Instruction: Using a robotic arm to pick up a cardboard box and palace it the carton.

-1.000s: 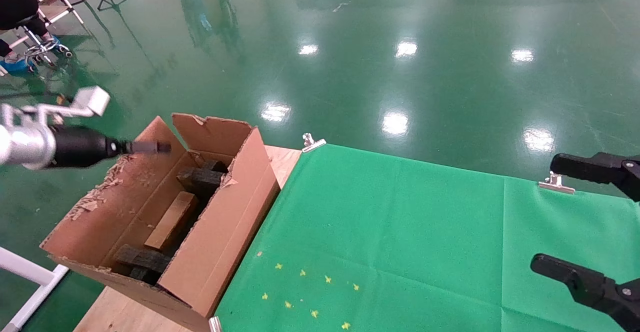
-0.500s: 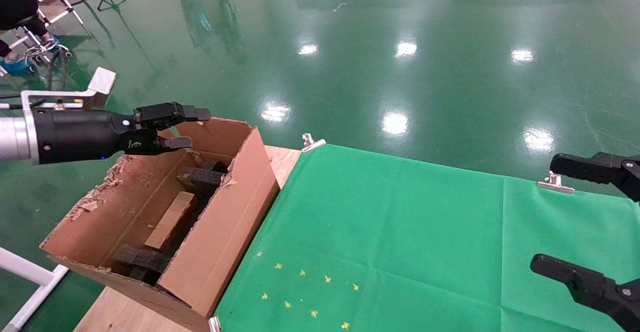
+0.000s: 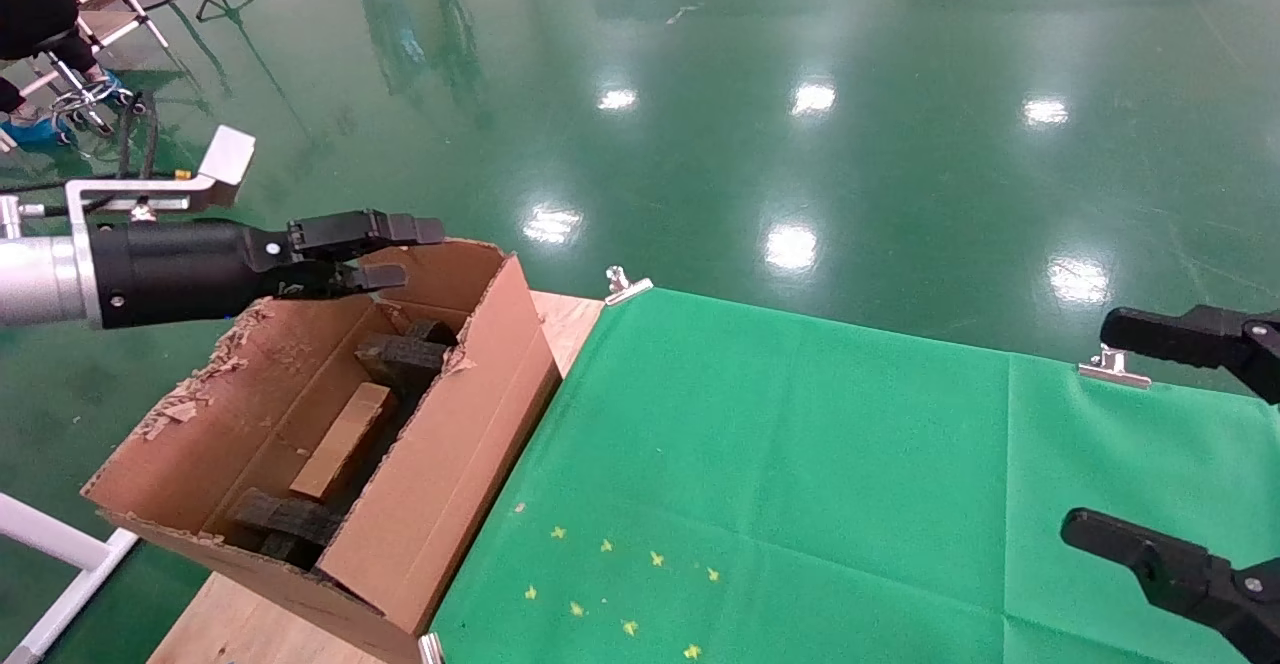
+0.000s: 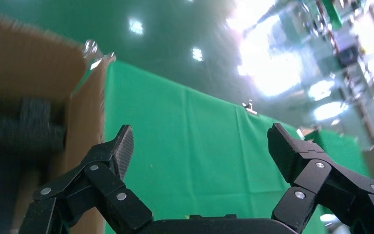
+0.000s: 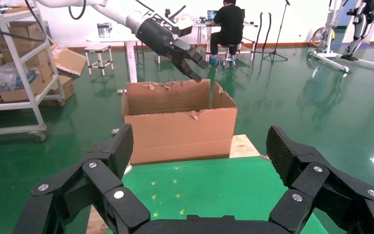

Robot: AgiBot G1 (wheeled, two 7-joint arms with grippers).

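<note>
Below and just in front of the left gripper's empty, spread jaws, the cardboard box lies flat inside the carton between black foam blocks, so I'd withdraw clear of the ragged rim; the right gripper waits, jaws apart.

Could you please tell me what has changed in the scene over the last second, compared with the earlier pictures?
The left gripper has swung in from the robot's left and now hovers, open and empty, above the far end of the carton. It took hold of nothing. The cardboard box lies in the carton between the black foam blocks as before, and the right gripper stays parked, open, over the green cloth.
</note>
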